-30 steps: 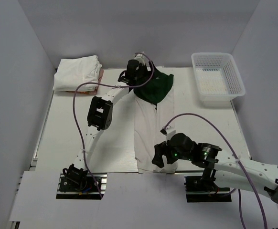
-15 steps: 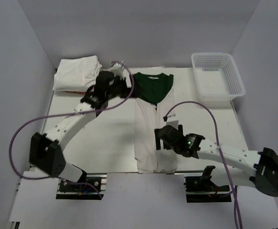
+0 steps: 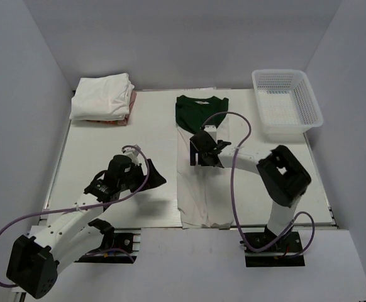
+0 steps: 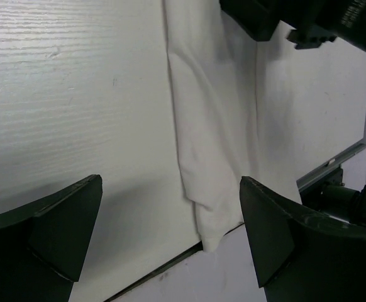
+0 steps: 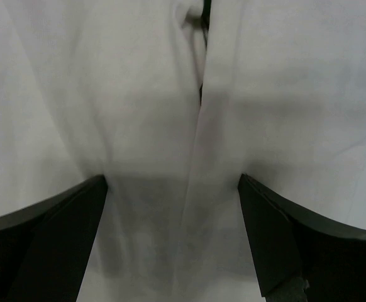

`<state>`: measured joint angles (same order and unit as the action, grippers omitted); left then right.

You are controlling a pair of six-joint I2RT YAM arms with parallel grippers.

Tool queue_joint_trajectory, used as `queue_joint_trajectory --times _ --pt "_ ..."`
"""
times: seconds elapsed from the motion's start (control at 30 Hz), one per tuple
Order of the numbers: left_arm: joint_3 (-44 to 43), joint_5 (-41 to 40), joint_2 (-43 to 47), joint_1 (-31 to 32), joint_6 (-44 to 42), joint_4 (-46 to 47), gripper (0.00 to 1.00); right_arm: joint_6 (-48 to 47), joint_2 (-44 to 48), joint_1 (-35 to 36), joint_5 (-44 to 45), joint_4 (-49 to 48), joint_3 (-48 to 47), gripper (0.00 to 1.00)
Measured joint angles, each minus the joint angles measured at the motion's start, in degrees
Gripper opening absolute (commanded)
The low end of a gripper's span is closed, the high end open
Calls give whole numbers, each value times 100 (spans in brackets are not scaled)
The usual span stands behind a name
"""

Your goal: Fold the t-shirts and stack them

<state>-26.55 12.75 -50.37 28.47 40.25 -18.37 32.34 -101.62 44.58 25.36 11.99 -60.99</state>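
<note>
Wide bare room is showing on the white table (image 3: 107,145), both left and right of the centre. The lattice basket (image 3: 287,129) is sitting at the far right corner. A stack of white t-shirts (image 3: 102,94) is resting at the far left corner, with an orange-pink t-shirt (image 3: 119,120) peeking out beneath it. Plain grey walls are closing in on three sides.

The green-sleeved t-shirt (image 3: 205,182) is lying as a long folded strip from the far edge to the near edge, green part at the far end. The left gripper (image 3: 156,177) is hovering over bare table just left of the strip, jaws spread wide and holding nothing. The right gripper (image 3: 197,157) is hanging over the strip just below the green, its jaws also wide, with cloth between them but not pinched.
</note>
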Motion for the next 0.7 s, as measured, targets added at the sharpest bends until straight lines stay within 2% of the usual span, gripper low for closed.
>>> queue_joint_trajectory --times 0.1,0.27,0.47,0.6,0.7 --pt "-7 35 136 2 33 61 100 -7 -540 -103 -68 55 -470 90" --pt "-13 83 -120 0 24 4 100 2 -1217 -166 9 184 -1327 90" --pt "-122 155 -352 0 2 -120 100 345 -2120 -404 127 699 -2771 90" --pt "-188 238 -378 0 -42 -144 100 505 -2188 -503 -57 822 -2959 90" --pt "-192 468 -553 20 -59 -74 100 472 -1908 -520 -426 833 -2686 90"
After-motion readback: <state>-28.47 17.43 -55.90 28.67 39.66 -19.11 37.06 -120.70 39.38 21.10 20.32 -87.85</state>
